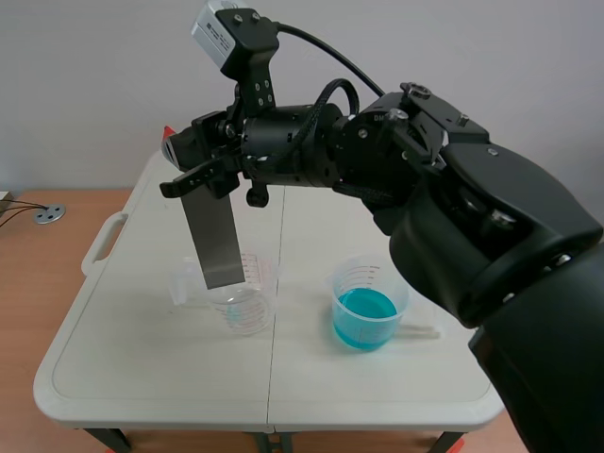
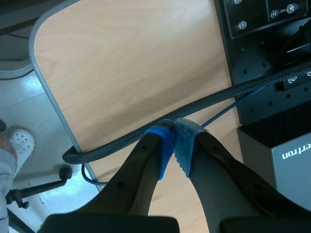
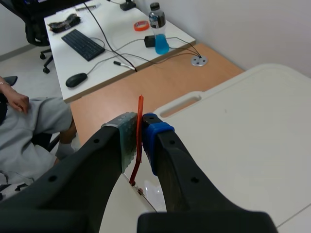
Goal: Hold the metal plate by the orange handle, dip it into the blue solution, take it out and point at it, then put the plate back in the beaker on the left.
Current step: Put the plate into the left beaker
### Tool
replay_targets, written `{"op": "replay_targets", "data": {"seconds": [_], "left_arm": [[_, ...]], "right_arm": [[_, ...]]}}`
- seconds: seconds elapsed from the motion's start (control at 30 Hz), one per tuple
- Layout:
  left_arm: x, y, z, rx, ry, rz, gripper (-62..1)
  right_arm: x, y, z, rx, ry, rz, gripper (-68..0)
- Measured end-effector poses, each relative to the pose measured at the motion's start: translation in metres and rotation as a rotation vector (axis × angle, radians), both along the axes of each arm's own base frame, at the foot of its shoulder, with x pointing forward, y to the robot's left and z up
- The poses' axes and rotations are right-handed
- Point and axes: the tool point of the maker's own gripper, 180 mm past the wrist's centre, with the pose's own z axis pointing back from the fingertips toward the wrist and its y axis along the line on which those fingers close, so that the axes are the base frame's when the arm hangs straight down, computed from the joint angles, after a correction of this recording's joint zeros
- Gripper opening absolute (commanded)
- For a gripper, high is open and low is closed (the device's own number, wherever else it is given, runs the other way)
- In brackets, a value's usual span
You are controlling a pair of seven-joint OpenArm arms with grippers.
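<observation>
Scene: right gripper (image 1: 189, 156) clamps the top of a flat grey plate (image 1: 215, 236), which hangs tilted over the clear beaker (image 1: 247, 307), left of the blue beaker (image 1: 366, 311). Left wrist: left gripper (image 2: 174, 138) pinched closed on nothing, braided cable (image 2: 209, 99) ahead. Right wrist: thin orange handle (image 3: 140, 126) edge-on between the pads.

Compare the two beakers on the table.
The left beaker is empty; the right beaker holds blue solution. In the scene view the plate hangs with its lower end overlapping the left beaker's rim; the right beaker stands apart from it. Both are clear, upright and on the table.
</observation>
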Motion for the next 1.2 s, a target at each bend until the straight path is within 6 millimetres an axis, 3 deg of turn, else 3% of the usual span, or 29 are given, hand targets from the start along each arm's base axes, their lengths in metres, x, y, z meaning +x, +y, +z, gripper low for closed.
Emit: {"op": "replay_targets", "data": {"seconds": [0.47, 0.7, 0.93, 1.2], "left_arm": [[0.0, 0.0, 0.0, 0.0, 0.0, 0.0, -57.7], [0.0, 0.0, 0.0, 0.0, 0.0, 0.0, -57.7], [0.0, 0.0, 0.0, 0.0, 0.0, 0.0, -57.7], [0.0, 0.0, 0.0, 0.0, 0.0, 0.0, -57.7]], "right_arm": [[0.012, -0.01, -0.027, -0.032, 0.075, -0.081, -66.4], [0.018, -0.013, -0.027, 0.007, 0.086, -0.141, -66.4], [0.011, -0.014, -0.044, -0.006, 0.135, -0.168, -66.4], [-0.006, 0.003, -0.054, -0.012, 0.154, -0.152, -66.4]]}}
